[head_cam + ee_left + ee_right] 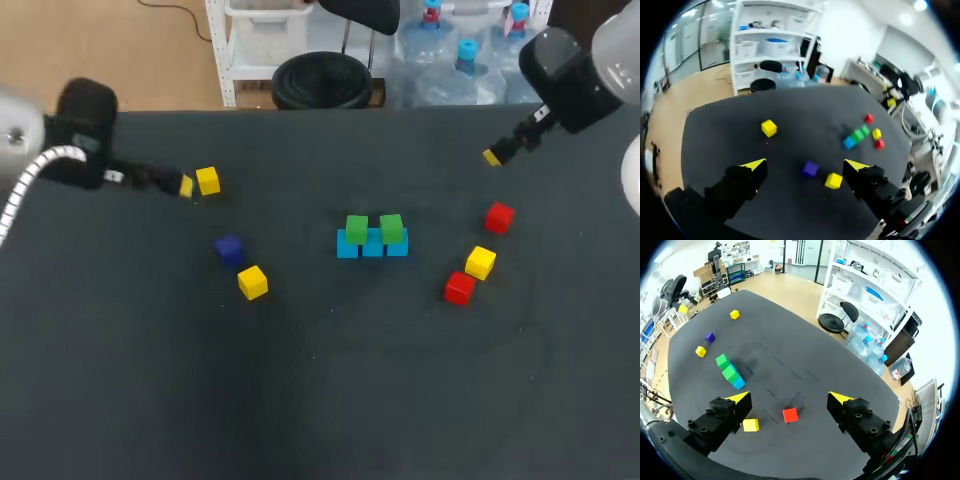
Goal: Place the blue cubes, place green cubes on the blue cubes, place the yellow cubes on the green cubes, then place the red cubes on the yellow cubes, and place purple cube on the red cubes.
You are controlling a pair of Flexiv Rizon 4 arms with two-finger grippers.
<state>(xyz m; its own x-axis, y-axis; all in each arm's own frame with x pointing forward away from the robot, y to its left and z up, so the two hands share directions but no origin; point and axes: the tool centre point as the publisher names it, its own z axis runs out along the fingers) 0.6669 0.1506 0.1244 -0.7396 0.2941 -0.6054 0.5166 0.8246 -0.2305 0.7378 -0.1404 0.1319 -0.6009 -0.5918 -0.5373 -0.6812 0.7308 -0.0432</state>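
Observation:
Three blue cubes (372, 247) stand in a row mid-table with two green cubes (357, 228) on top. Yellow cubes lie at the far left (208, 180), left of centre (252, 282) and right (480, 262). Two red cubes (499, 217) (459, 288) flank that right yellow one. The purple cube (229, 249) sits left of the row. My left gripper (185, 185) hangs open beside the far-left yellow cube; the purple cube (810, 168) lies ahead between its fingers. My right gripper (492, 156) is open above the far right, with a red cube (790, 415) under it.
The dark table (330, 380) has bare surface along its whole near half. In the right wrist view a yellow cube (750, 425) lies by one finger, and the green-on-blue row (729, 371) is further ahead.

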